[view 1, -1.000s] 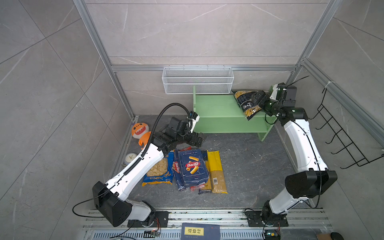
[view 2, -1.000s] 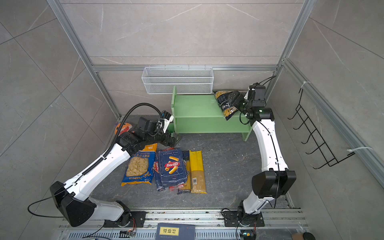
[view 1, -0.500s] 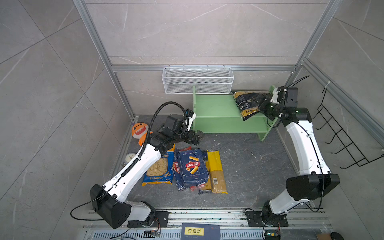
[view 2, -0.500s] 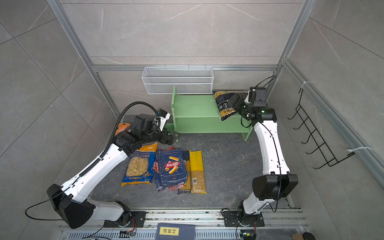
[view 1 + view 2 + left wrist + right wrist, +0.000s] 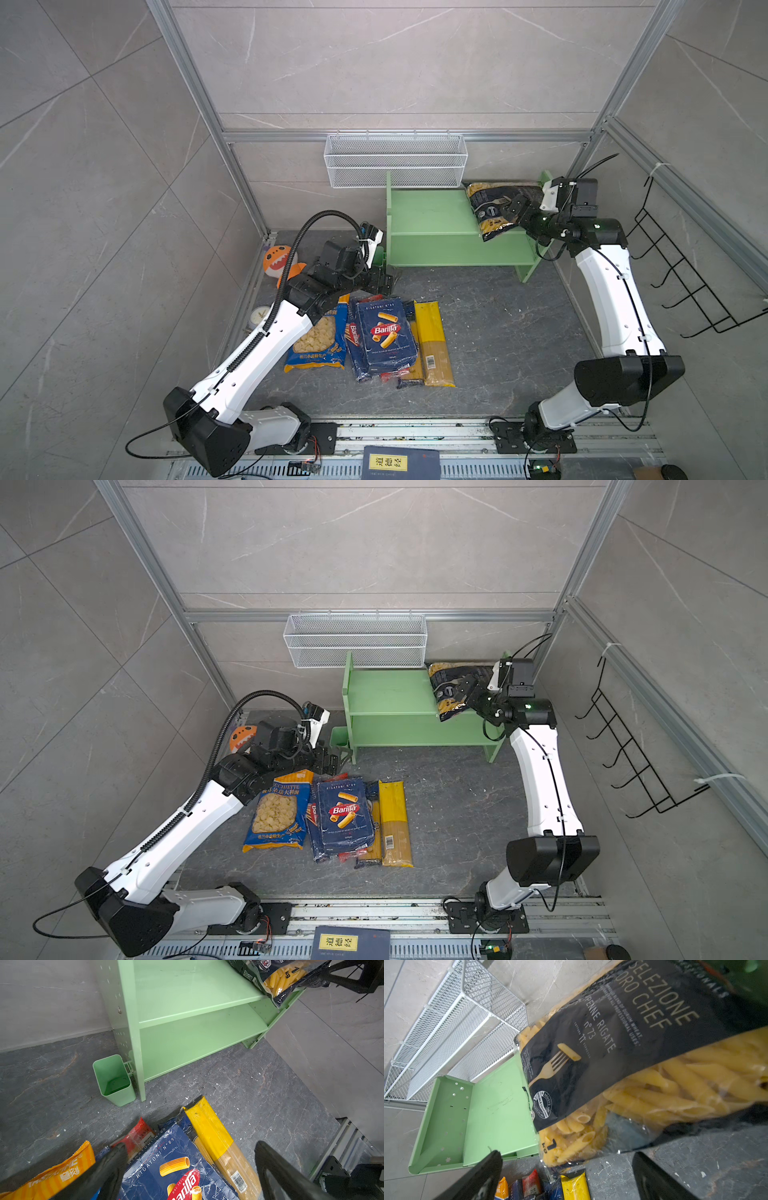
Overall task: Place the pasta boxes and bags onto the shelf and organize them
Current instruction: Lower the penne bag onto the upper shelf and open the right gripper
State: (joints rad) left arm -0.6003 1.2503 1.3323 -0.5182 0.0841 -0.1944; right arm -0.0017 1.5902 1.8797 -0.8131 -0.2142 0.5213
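left gripper [image 5: 189, 1146] spread wide, empty, over rigatoni box [image 5: 386, 332], right gripper [image 5: 566, 1154] spread wide at penne bag [image 5: 494, 208] on shelf [image 5: 428, 208] top, dark stone floor [image 5: 498, 324], grey tiled walls [image 5: 374, 62]

Shelf [image 5: 428, 212] at the back, basket [image 5: 395, 166] on the wall behind it, cup [image 5: 113, 1079] on its left side, penne bag [image 5: 494, 208] on the top tier's right end, on the floor in front orecchiette bag [image 5: 318, 340] left, rigatoni box [image 5: 386, 332] middle, spaghetti pack [image 5: 432, 340] right, toy [image 5: 276, 259] far left.
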